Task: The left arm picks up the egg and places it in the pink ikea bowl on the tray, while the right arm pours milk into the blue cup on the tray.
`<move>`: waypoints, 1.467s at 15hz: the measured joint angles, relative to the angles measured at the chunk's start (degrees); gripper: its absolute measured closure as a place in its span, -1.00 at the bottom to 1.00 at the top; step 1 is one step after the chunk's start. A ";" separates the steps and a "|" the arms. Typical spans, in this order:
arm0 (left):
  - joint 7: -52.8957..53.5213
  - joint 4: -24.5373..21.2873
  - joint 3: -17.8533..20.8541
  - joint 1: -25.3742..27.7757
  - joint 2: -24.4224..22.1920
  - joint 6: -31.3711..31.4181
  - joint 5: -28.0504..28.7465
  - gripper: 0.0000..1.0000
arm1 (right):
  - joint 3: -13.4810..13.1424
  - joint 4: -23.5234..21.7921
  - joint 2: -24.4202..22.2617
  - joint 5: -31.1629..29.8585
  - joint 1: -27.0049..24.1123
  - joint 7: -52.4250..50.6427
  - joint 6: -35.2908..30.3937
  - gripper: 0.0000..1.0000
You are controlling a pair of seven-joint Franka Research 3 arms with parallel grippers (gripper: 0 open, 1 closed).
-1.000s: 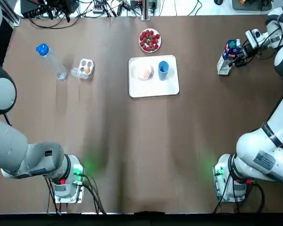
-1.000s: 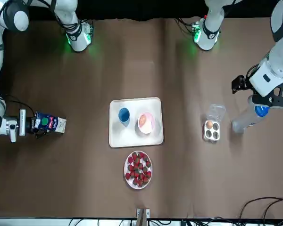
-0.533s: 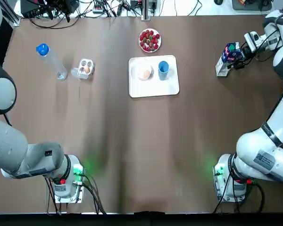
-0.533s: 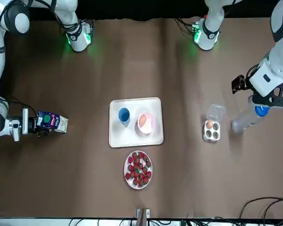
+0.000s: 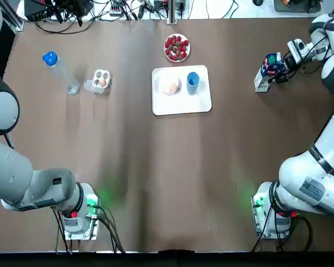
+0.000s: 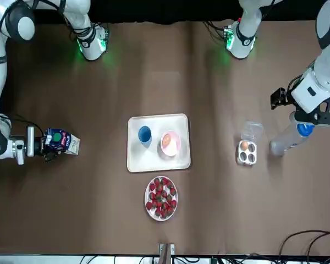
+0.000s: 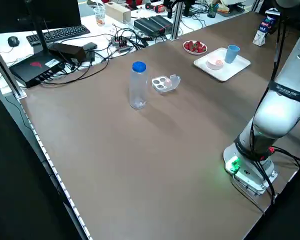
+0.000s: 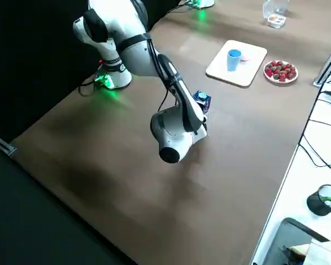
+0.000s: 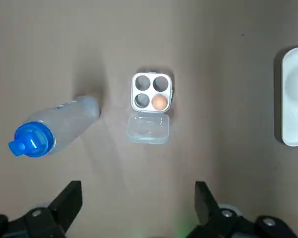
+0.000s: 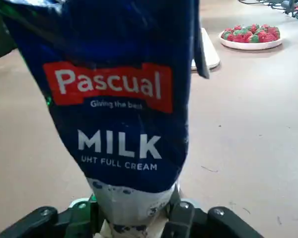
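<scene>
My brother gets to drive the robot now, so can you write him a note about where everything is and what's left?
Left gripper: open, empty, high above the egg box, which holds one spare egg.
Right gripper: shut on the milk carton, on the robot's right side of the table, far from the tray.
Done: the egg lies in the pink bowl on the tray.
Left: carry the carton to the blue cup and pour. Whether the cup already holds milk cannot be seen.

Right arm [image 8: 174, 113], milk carton [image 8: 202, 101] (half hidden) behind it, blue cup [image 8: 234, 58] on tray [image 8: 252, 62]
</scene>
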 joint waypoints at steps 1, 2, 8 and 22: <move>0.00 0.00 0.00 0.00 0.00 0.00 0.00 -1.00 | 0.00 0.00 0.10 0.00 0.00 -0.39 0.02 -0.05; 0.00 0.00 0.00 0.00 0.00 0.00 0.00 -1.00 | 0.00 0.00 0.25 0.00 0.00 -0.68 0.02 -0.04; 0.00 0.00 0.04 0.00 0.00 0.00 0.00 -1.00 | 0.00 0.00 0.35 0.06 0.00 -0.73 0.02 -0.57; 0.00 0.00 0.22 0.00 0.00 0.00 0.00 -1.00 | -0.46 0.01 0.37 0.08 -0.72 -0.65 0.27 -1.00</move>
